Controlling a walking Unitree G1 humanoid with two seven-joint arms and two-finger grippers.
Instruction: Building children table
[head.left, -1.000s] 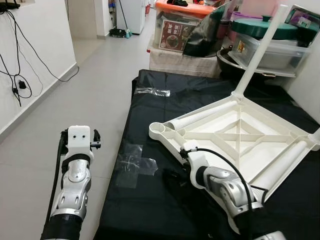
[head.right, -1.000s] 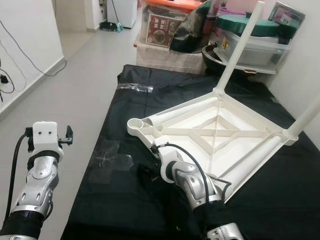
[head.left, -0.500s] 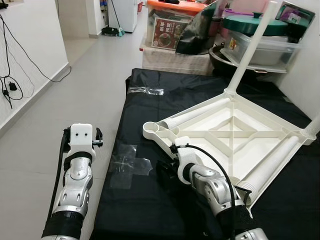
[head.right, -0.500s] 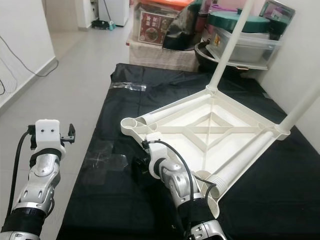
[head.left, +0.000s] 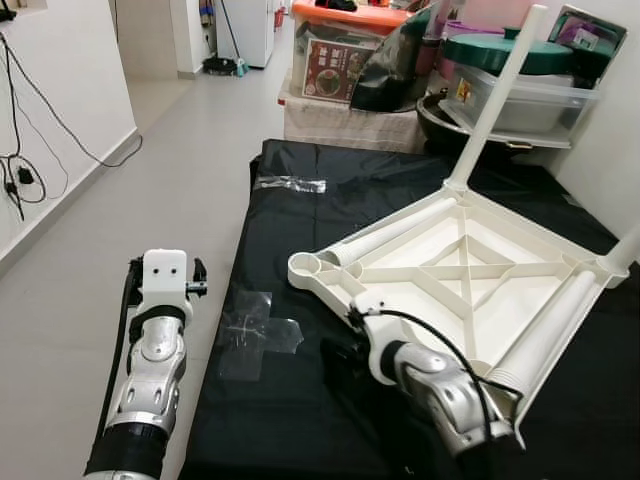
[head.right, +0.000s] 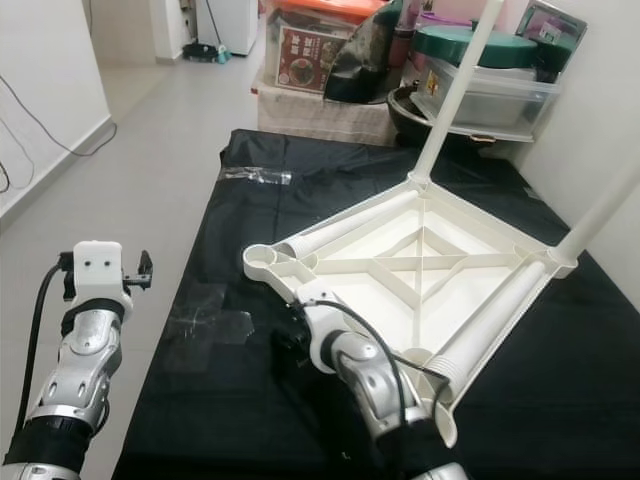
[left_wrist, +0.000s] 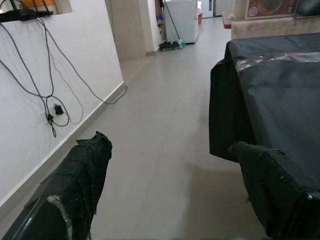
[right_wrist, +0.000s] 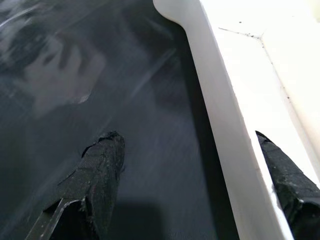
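Note:
A white plastic children's table (head.left: 462, 270) lies upside down on a black sheet (head.left: 290, 400). Two legs stand upright in its corners, one at the far corner (head.left: 492, 100) and one at the right (head.left: 625, 250). Two loose legs lie inside the frame, along the far left side (head.left: 390, 232) and along the near right side (head.left: 545, 335). The left corner socket (head.left: 305, 265) is empty. My right gripper (right_wrist: 192, 200) is open and straddles the table's near left rim (right_wrist: 225, 125), with one finger (right_wrist: 95, 185) over the sheet. My left gripper (left_wrist: 175, 200) is open over the floor.
Storage boxes and bins (head.left: 520, 80) crowd the far end of the sheet. Clear tape patches (head.left: 255, 325) stick to the sheet. Grey tiled floor (head.left: 180, 150) runs along the left, with a white wall and hanging cables (head.left: 25, 170) beyond it.
The head view has shifted a little. My right gripper has slid slightly nearer to me along the table's rim. The left arm holds still.

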